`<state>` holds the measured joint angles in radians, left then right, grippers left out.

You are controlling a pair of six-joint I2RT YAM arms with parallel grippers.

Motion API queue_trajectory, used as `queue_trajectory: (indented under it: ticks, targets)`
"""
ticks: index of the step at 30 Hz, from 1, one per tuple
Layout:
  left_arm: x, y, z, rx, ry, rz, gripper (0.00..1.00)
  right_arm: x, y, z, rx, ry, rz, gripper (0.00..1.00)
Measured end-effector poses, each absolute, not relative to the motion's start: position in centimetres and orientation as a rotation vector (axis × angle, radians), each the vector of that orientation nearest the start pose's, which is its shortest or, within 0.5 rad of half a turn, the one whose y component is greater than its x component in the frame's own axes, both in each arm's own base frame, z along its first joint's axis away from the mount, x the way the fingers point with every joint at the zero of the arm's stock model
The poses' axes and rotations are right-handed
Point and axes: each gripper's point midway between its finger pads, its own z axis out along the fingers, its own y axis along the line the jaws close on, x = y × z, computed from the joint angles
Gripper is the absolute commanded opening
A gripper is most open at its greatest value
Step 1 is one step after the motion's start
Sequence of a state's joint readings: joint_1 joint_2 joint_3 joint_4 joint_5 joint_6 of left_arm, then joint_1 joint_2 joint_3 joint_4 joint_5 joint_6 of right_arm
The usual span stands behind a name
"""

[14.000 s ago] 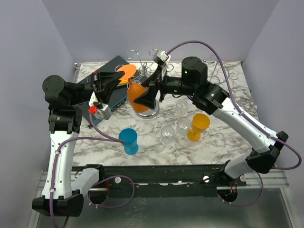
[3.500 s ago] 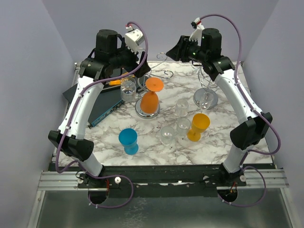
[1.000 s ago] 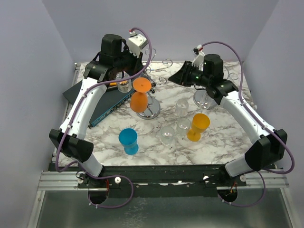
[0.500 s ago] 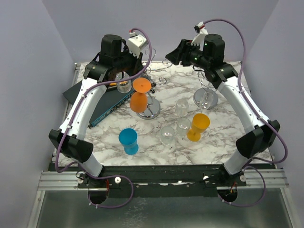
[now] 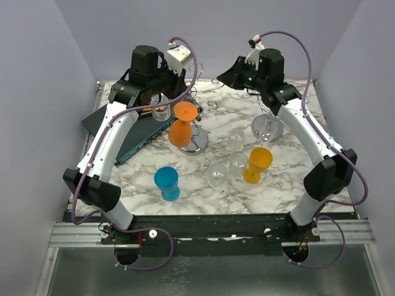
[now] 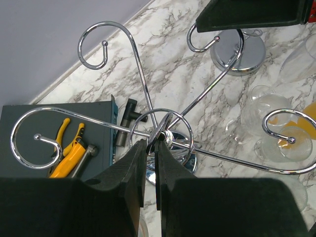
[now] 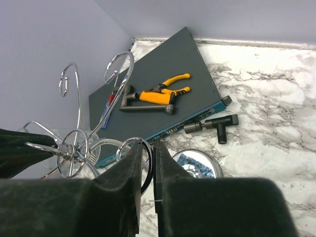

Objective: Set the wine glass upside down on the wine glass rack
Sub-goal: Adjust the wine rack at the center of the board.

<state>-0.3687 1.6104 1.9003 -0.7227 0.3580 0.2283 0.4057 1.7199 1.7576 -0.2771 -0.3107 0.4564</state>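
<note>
Wine glass: the orange wine glass (image 5: 181, 131) is hung upside down on the rack (image 5: 202, 145), foot on top and bowl at the bottom.
Long way of the glass: it is pointed up and down, and it is tipped a little.
Left gripper: the left gripper (image 6: 151, 143) is closed on the ring at the very top of the rack, so the rack seems to be held steady.
Right gripper: the right gripper (image 7: 146, 144) is almost closed, with a wire hook (image 7: 124, 144) of the same rack at its tips. Whether the hook is pinched cannot be told.
Which arm is nearer: the left one. The glass is hung just under the left gripper and a bit toward the arm bases.
Glass from the right gripper: it is found lower down, off to the left and nearer the arm bases, well apart from the fingers.
Other glasses: some clear glasses (image 5: 237, 163) are stood the right way up on the counter (image 5: 290, 179), away from both grippers.
Best guess: the orange glass looks placed, so both hands need to be let go gently.
</note>
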Motion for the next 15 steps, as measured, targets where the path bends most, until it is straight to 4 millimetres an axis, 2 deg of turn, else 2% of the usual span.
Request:
queue_trajectory:
  ticks: [3,15]
  targets:
    - [40.0,-21.4,36.7,0.809,1.832,-0.459,0.17,45.0,26.9,35.0,-0.138,1.879,0.917,0.05]
    - [40.1,-21.7,36.6,0.804,1.842,-0.468,0.16,43.5,26.2,35.0,-0.01,1.878,0.927,0.05]
